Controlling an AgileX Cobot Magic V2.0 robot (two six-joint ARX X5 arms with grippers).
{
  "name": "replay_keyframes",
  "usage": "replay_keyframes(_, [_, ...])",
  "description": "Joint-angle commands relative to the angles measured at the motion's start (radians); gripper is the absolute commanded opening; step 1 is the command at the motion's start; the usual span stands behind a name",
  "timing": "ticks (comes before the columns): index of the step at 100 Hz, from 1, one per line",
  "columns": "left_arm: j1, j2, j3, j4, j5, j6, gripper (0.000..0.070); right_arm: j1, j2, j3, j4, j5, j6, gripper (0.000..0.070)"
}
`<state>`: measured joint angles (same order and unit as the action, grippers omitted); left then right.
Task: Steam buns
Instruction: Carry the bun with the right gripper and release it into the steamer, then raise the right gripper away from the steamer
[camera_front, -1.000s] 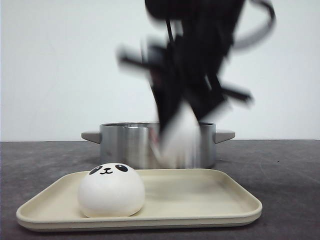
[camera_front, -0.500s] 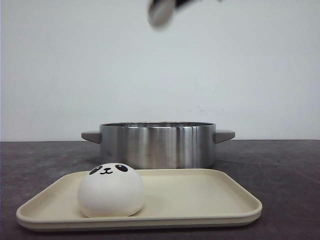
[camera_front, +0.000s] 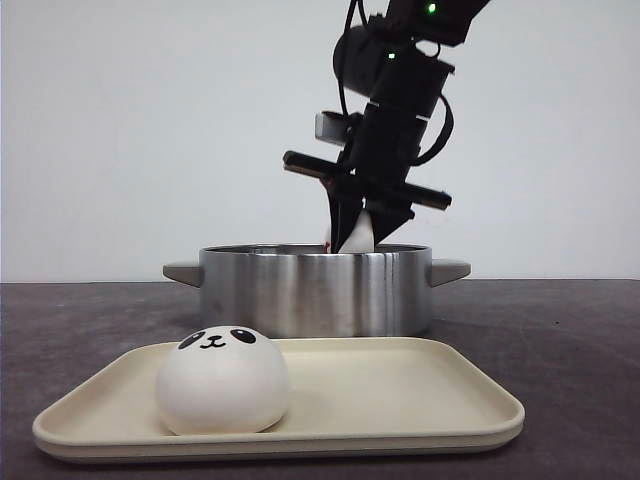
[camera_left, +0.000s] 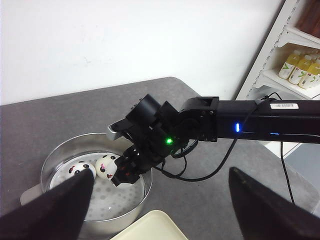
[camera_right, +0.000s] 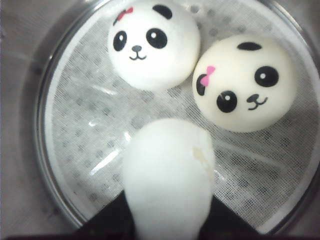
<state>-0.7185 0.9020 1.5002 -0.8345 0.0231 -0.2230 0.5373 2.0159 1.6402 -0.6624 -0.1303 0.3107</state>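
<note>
Reaching down over the steel pot (camera_front: 315, 290), the right arm (camera_front: 400, 100) holds its gripper (camera_front: 352, 235) just above the rim, with a white bun (camera_front: 358, 237) pinched between the fingers. In the right wrist view that held bun (camera_right: 167, 180) is squeezed into a tall, narrow shape, its plain underside facing the camera and the dark fingers pressing on either side of it. It hangs over the perforated, cloth-lined steamer tray (camera_right: 85, 130) inside the pot.

Two more buns already lie on that tray, touching each other — one with a small red bow (camera_right: 152, 42), the other with a pink bow (camera_right: 245, 90). Both show black eyes, a small nose and a curved mouth. In the left wrist view the same pair (camera_left: 92, 170) sits at the far side of the pot, just beside the right gripper's tip.

A fourth bun (camera_front: 222, 380) rests on the cream tray (camera_front: 400, 400) in front of the pot, toward the tray's left end, its face turned upward. Tray and pot both stand on a dark grey table (camera_front: 560, 330).

The left gripper (camera_left: 160, 210) shows only as two dark fingers (camera_left: 55, 210) at the edges of its own view, set wide apart with nothing between them. A shelf with yellow bottles (camera_left: 300, 65) stands beyond the table.
</note>
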Motion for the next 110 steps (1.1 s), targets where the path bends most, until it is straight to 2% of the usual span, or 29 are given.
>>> replay_keyframes(1, [-0.009,0.011,0.021,0.011,-0.006,0.013,0.051,0.004,0.02,0.018,0.013,0.0,-0.012,0.0051])
replay_keyframes(5, [-0.009,0.013,0.021,0.011,-0.006,0.013,0.051,0.003,0.02,0.018,0.021,0.001,-0.011,0.014])
replay_keyframes(13, [-0.009,0.015,0.021,0.011,-0.006,0.015,0.051,0.003,0.02,0.018,0.034,0.011,-0.006,0.0384])
replay_keyframes(18, [-0.009,0.018,0.021,0.011,-0.006,0.024,0.051,0.003,0.02,0.018,0.034,0.016,-0.004,0.0458])
replay_keyframes(36, [-0.009,0.026,0.021,0.011,-0.006,0.032,0.051,0.0,0.02,0.018,0.028,0.057,-0.005,0.0502])
replay_keyframes(56, [-0.009,0.036,0.019,0.011,-0.006,0.04,0.051,-0.003,0.016,0.031,0.055,0.076,-0.005,0.0502])
replay_keyframes(75, [-0.01,0.065,0.016,-0.019,-0.005,0.044,0.051,-0.005,-0.013,0.162,-0.012,0.076,-0.037,0.05])
replay_keyframes(80, [-0.01,0.075,0.005,-0.026,-0.005,0.048,0.051,-0.005,-0.03,0.216,-0.052,0.078,-0.054,0.0484])
replay_keyframes(84, [-0.01,0.08,-0.009,-0.025,-0.005,0.047,0.051,-0.003,-0.046,0.258,-0.084,0.079,-0.069,0.0428])
replay_keyframes(89, [-0.01,0.085,-0.036,-0.025,-0.005,0.047,0.051,0.003,-0.069,0.31,-0.128,0.079,-0.088,0.0308])
replay_keyframes(97, [-0.01,0.094,-0.09,-0.022,-0.005,0.047,0.051,0.013,-0.117,0.377,-0.195,0.079,-0.105,0.0065])
replay_keyframes(100, [-0.01,0.096,-0.115,-0.018,-0.005,0.046,0.0511,0.016,-0.14,0.394,-0.213,0.079,-0.111,0.0])
replay_keyframes(110, [-0.01,0.099,-0.219,0.011,0.0,0.019,0.0511,0.041,-0.235,0.411,-0.243,0.079,-0.121,0.0])
